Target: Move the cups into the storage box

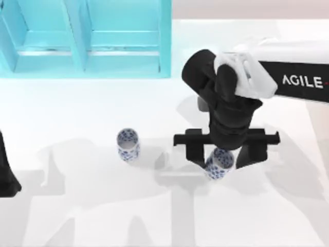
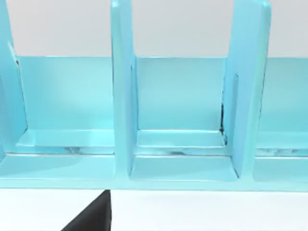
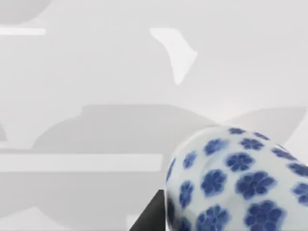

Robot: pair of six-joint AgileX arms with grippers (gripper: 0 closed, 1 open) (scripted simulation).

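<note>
Top view: right hand [image 1: 220, 160] over cup [image 1: 219, 164], mid-table.

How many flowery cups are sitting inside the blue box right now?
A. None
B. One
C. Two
A. Both cups are out on the white table: one cup stands alone, the other cup sits under the right end effector, and the blue box has nothing in its sections.

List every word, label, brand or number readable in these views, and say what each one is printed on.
"AGILE" in white letters on the black casing of the right arm, cut off at the top view's edge.
The two white cups with dark-blue flowers and the light-blue storage box carry no text.
</note>
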